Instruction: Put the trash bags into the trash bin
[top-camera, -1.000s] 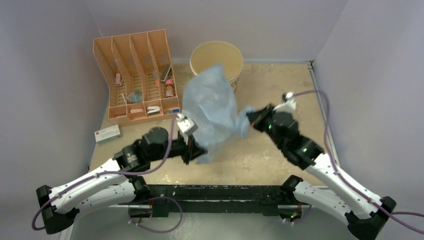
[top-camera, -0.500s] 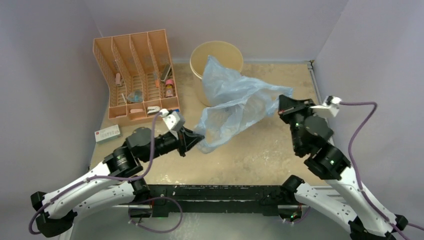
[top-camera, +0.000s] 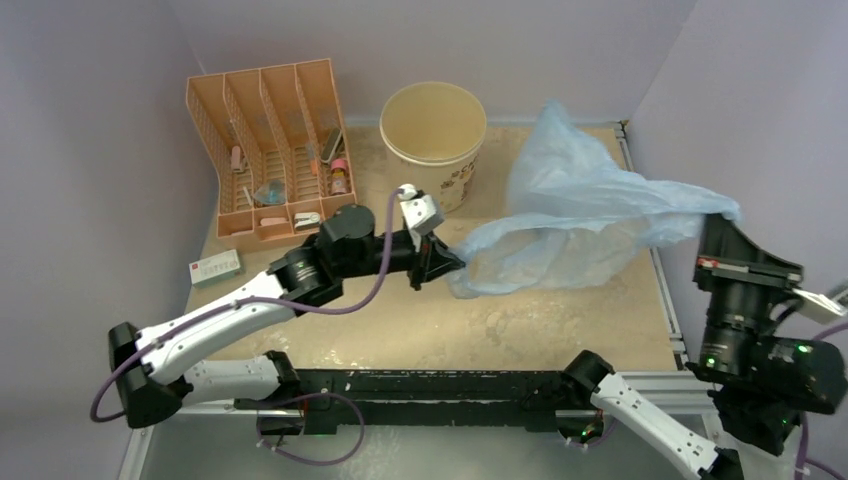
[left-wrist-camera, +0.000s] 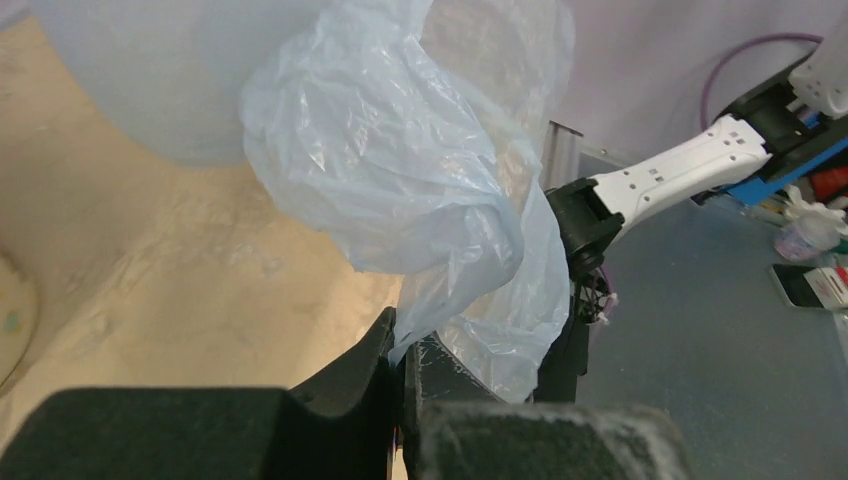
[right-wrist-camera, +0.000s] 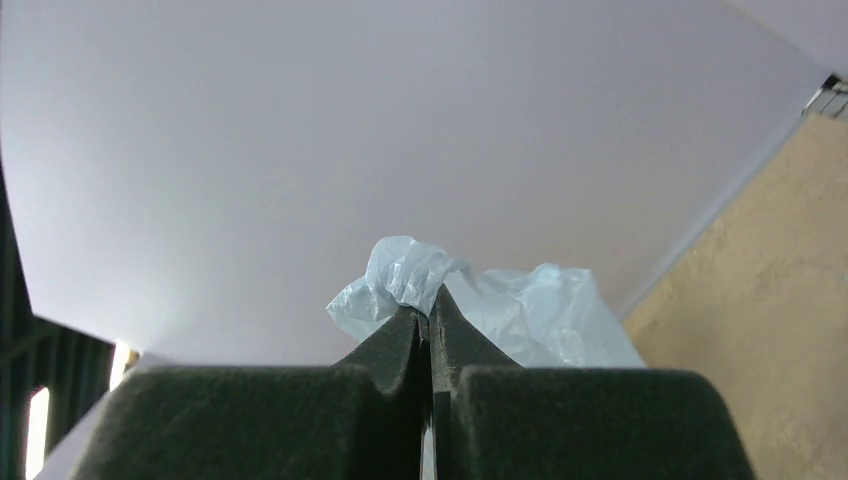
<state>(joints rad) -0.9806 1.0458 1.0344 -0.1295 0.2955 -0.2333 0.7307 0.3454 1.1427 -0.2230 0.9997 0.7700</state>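
Currently left claw (top-camera: 453, 267), right claw (right-wrist-camera: 430, 318) clamped on blue bag (top-camera: 580, 215) stretched right of bin (top-camera: 434, 125); orange rack (top-camera: 270, 140) beyond.

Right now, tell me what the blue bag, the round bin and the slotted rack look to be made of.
Blue bag: thin plastic film, translucent and faintly glossy; it crinkles and folds sharply.
Bin: probably rigid plastic, smooth matte cream with a printed floral pattern; coated paperboard can't be ruled out.
Rack: likely moulded plastic, matte orange, judging by its fine lattice walls.
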